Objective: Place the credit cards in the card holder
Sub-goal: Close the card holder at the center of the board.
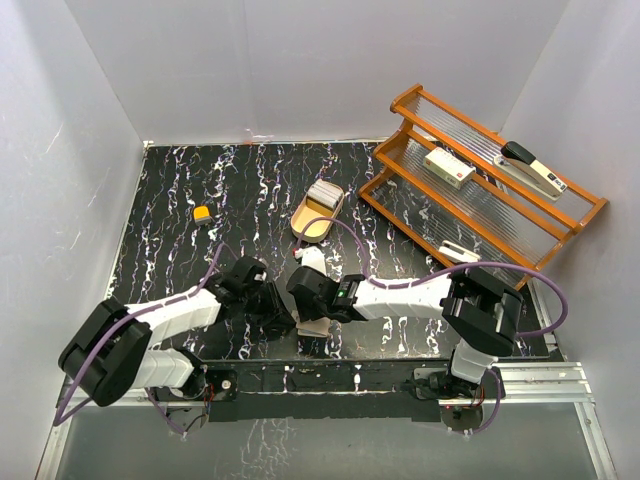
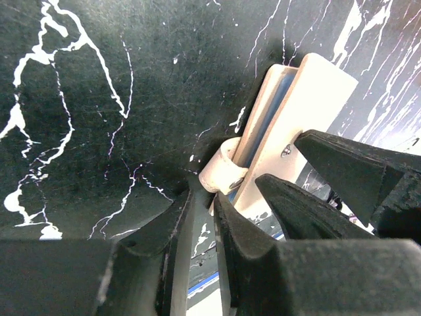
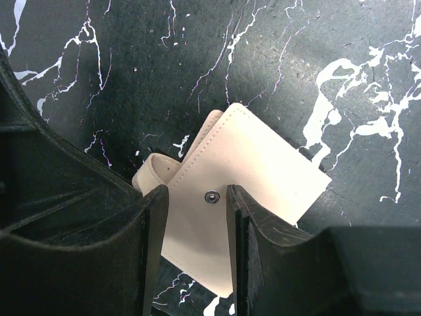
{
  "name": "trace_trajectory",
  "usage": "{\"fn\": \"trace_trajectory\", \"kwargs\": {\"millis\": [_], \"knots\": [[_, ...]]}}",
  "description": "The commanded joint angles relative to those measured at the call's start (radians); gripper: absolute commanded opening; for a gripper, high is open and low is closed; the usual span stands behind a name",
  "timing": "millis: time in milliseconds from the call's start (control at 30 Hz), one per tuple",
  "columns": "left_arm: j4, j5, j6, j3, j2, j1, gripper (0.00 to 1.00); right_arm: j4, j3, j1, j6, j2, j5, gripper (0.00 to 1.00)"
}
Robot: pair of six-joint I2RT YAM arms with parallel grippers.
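slippage risk: right hand [image 3: 195, 194], jaws apart, merely presses card holder [image 3: 263, 171]; left hand [image 2: 202, 197], 9 o'clock, grip unreadable.

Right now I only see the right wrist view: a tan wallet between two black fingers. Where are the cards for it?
Observer: Pale credit cards lie in a gold tray farther back on the table.
Operator: Is the other arm busy?
Observer: The left gripper sits right at the card holder's looped tab, jaws slightly apart.
Operator: Anything else around?
Observer: A wooden rack on the right holds a stapler.
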Motion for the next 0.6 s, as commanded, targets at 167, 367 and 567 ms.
{"fn": "trace_trajectory", "kwargs": {"millis": [167,367,567], "knots": [[-0.064,-0.036,-0.016,0.010,0.006,-0.004,0.18,0.026,-0.033,-0.004,0.005,0.004,0.031,0.39],[-0.034,-0.117,-0.070,0.006,-0.010,-0.001,0.14,0.048,-0.069,-0.004,0.000,-0.013,0.007,0.37],[-0.082,-0.181,-0.069,0.023,0.036,0.001,0.14,0.046,-0.094,-0.004,-0.016,-0.040,-0.013,0.37]]}}
